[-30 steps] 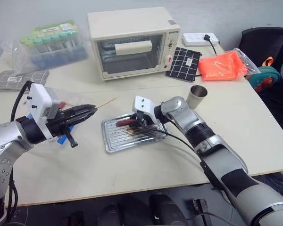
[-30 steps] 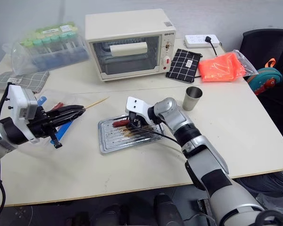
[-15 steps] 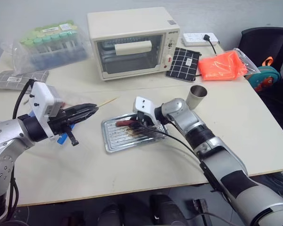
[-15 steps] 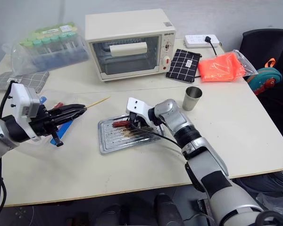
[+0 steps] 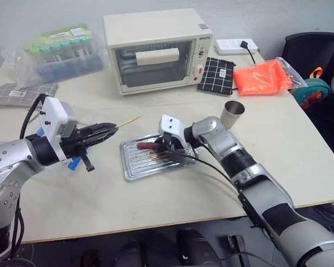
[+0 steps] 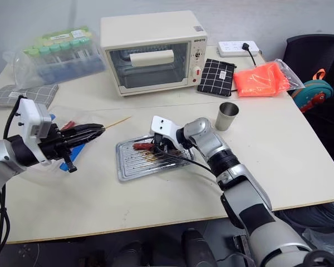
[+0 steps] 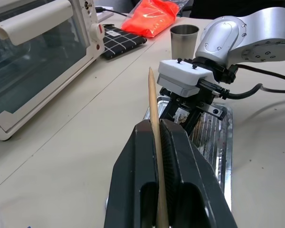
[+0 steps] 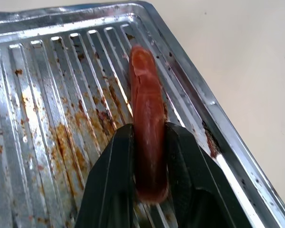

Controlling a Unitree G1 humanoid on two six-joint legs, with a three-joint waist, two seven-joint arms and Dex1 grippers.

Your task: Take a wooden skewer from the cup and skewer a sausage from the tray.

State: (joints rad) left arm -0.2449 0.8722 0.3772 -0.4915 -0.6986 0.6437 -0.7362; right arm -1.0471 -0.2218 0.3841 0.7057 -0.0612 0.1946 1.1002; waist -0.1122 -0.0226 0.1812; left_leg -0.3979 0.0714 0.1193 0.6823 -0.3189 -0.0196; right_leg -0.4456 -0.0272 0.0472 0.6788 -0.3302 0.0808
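Thin pale wooden skewer (image 7: 152,102) pinched in left gripper (image 7: 157,127); right gripper (image 8: 148,135) clamps glossy dark-red sausage (image 8: 146,107); aim tip dead-centre at sausage end, push along axis.

My left gripper (image 5: 111,128), clamped on the wooden skewer (image 5: 128,120), sits slightly closer to my right gripper (image 5: 158,146) than a second ago, its tip nearer the sausage (image 8: 147,121) pinched there.
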